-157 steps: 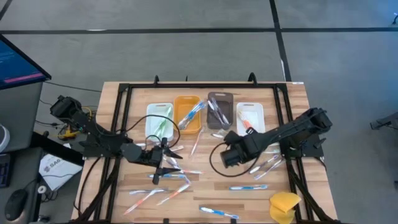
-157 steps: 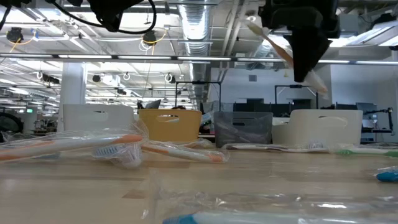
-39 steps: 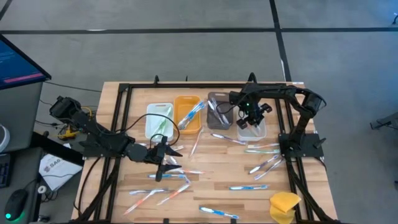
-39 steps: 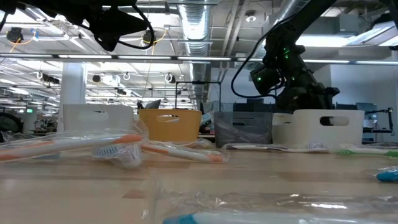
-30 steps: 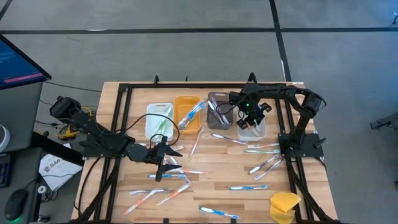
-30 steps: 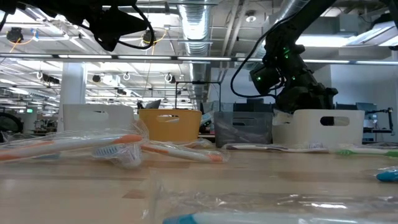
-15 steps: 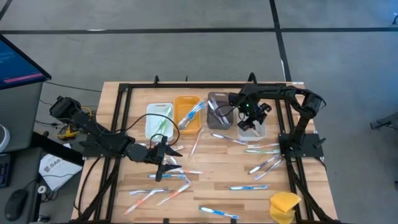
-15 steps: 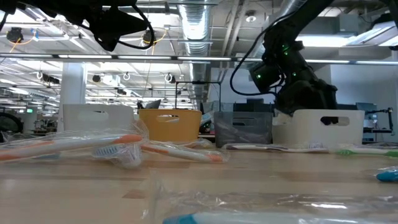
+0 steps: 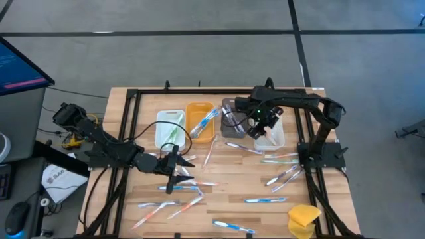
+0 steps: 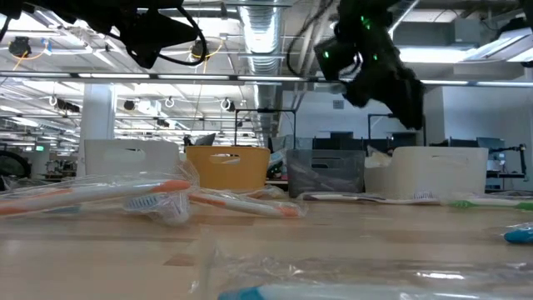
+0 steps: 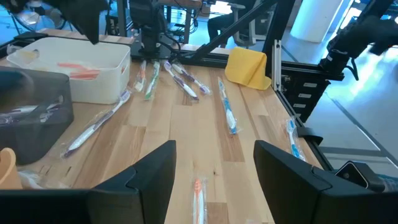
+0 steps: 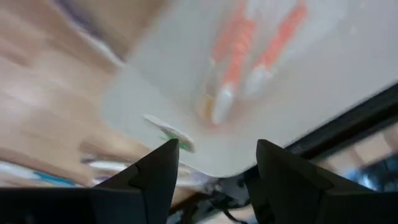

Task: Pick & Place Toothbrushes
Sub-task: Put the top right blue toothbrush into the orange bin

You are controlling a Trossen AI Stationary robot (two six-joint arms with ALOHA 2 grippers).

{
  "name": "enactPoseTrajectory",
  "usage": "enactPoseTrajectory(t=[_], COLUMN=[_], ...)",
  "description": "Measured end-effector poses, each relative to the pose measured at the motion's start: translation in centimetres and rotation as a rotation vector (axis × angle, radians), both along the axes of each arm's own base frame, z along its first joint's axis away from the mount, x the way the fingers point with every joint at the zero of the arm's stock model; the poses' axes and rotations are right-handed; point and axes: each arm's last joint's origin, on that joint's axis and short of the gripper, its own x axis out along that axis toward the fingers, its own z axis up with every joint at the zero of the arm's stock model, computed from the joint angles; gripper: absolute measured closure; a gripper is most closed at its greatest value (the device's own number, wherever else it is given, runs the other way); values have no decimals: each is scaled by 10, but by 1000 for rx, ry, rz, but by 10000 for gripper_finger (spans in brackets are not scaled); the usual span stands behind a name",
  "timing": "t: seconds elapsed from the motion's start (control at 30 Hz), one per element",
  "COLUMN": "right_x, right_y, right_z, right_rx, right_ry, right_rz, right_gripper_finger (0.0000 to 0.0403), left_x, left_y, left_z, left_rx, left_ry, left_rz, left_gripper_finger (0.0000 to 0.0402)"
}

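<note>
Several toothbrushes in clear wrappers lie scattered on the wooden table, such as a blue one point(image 9: 265, 199) and an orange one point(image 11: 198, 191). Others lie in four bins at the far side: pale green point(image 9: 169, 127), orange point(image 9: 199, 121), grey point(image 9: 234, 119) and white point(image 9: 271, 133). Two orange toothbrushes point(image 12: 239, 46) lie flat on the white bin's floor. My right gripper point(image 9: 257, 127) hangs open and empty above the white bin's left edge, pointing down point(image 12: 216, 180). My left gripper point(image 9: 179, 169) waits open and empty over the loose toothbrushes at centre left point(image 11: 214, 180).
A yellow sponge-like lump point(image 9: 303, 219) sits at the near right corner. A black frame point(image 9: 129, 133) runs along the table's edges. Wrapped toothbrushes point(image 9: 282, 174) lie just in front of the white bin, and more point(image 9: 179, 199) lie near the left gripper.
My right gripper has risen out of the white bin and shifted toward the table's left, toward the grey bin. The orange toothbrushes now both lie in the white bin. My left arm has kept still.
</note>
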Motion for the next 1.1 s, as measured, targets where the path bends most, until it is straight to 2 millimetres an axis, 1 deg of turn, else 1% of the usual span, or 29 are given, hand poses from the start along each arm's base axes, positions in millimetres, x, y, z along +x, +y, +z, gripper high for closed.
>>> enactPoseTrajectory(t=[0.1, 0.23, 0.3, 0.4, 0.53, 0.67, 0.83, 0.93, 1.03, 1.1], right_x=[8, 9, 4, -8, -25, -36, -43, -46, -45, -48], right_y=[16, 46, 63, 88, 119, 148, 176, 189, 201, 207], right_z=[24, 56, 70, 86, 102, 109, 109, 108, 103, 101], right_rx=[-32, -64, -91, -152, -198, -188, -224, -238, -246, -260], right_ry=[-95, -222, -270, -320, -390, -435, -449, -460, -460, -461], right_rz=[58, 157, 213, 252, 288, 344, 372, 383, 397, 388], right_gripper_finger=[193, 193, 194, 194, 194, 194, 194, 194, 194, 194], left_x=[0, 0, 0, 0, 0, 0, 0, 0, 0, 0], left_y=[0, 0, 0, 0, 0, 0, 0, 0, 0, 0], left_z=[0, 0, 0, 0, 0, 0, 0, 0, 0, 0], left_rx=[0, 0, 0, 0, 0, 0, 0, 0, 0, 0], left_ry=[0, 0, 0, 0, 0, 0, 0, 0, 0, 0], left_rz=[0, 0, 0, 0, 0, 0, 0, 0, 0, 0], left_gripper_finger=[192, 192, 192, 192, 192, 192, 192, 192, 192, 192])
